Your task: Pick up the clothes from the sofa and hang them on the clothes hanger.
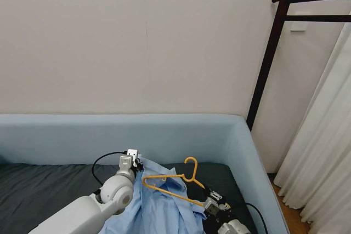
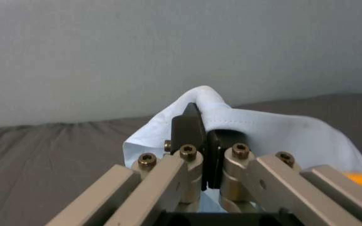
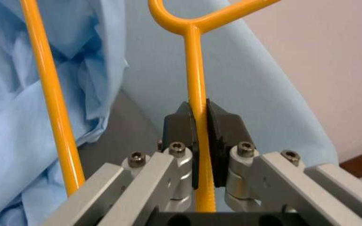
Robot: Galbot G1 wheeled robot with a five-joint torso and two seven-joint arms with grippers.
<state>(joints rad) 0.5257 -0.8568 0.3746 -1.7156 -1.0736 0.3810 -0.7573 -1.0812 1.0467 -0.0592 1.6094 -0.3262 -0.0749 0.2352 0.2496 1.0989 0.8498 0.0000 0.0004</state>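
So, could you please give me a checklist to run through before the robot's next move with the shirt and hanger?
1. Left gripper shut on a fold of the blue shirt: ok.
2. Right gripper shut on one shoulder of the yellow hanger, below the hook: ok.
3. Hook free of fabric: ok.
4. Shirt seated on both shoulders of the hanger: not yet.
5. Clothes rack in the head view, standing to the right past the end of the sofa, visible rail bare: ok.
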